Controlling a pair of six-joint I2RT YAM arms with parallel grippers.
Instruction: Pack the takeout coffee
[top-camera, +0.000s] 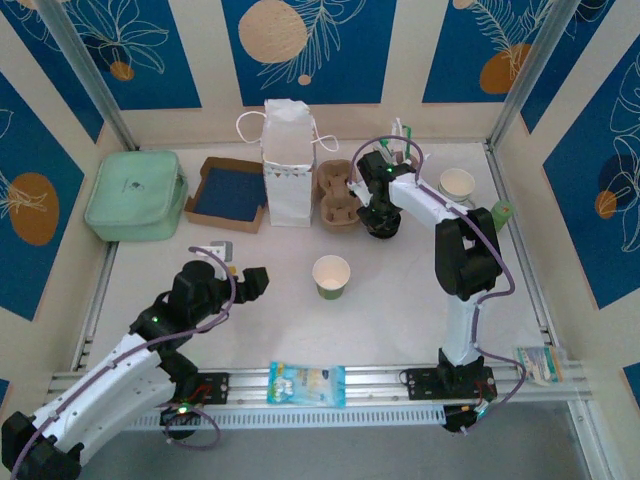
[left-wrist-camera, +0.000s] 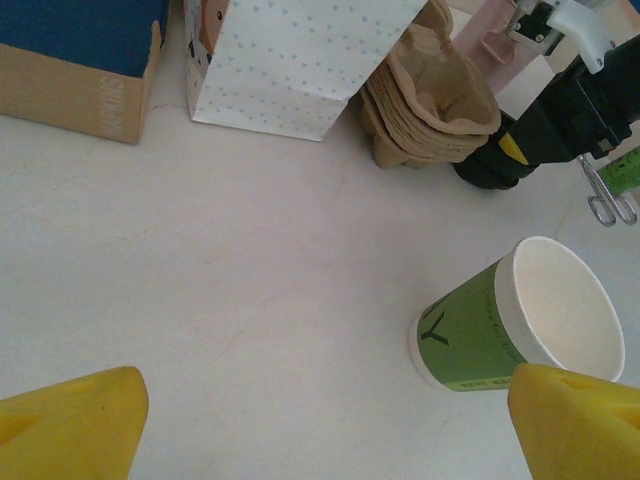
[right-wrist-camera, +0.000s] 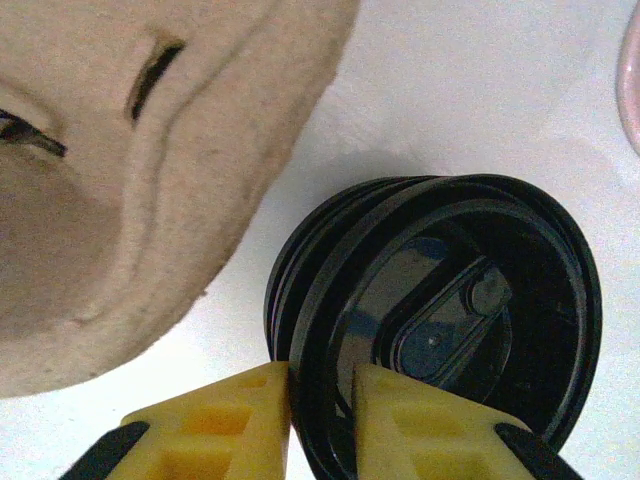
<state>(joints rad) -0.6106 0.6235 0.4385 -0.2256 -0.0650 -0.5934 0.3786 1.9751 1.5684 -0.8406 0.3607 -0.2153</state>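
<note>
Sitting at the far left of the table (top-camera: 400, 310) is a mint-green box (top-camera: 135, 195) with rounded corners. Next come a shallow cardboard tray (top-camera: 228, 192) lined in blue, an upright white paper bag (top-camera: 288, 165) with loop handles, and a stack of moulded pulp cup carriers (top-camera: 338, 190). The left gripper (top-camera: 252, 281) hangs in front of these, its yellow fingers spread wide with nothing between them. The paper cup (top-camera: 331, 276) stands upright and lidless near the table's middle, cream above and green below. The left wrist view brings out dark print on its green band, too small to make out from above. Just right of the carriers, the right gripper (right-wrist-camera: 322, 400) reaches down onto a stack of glossy black lids (right-wrist-camera: 285, 300). From above, the arm covers the fingers. The right wrist view shows ribbed yellow fingers nearly together, but not yet closed on the rim of the top lid (right-wrist-camera: 470, 310). Further right stand a white cup (top-camera: 458, 183) and a slim green tube (top-camera: 503, 212).
</note>
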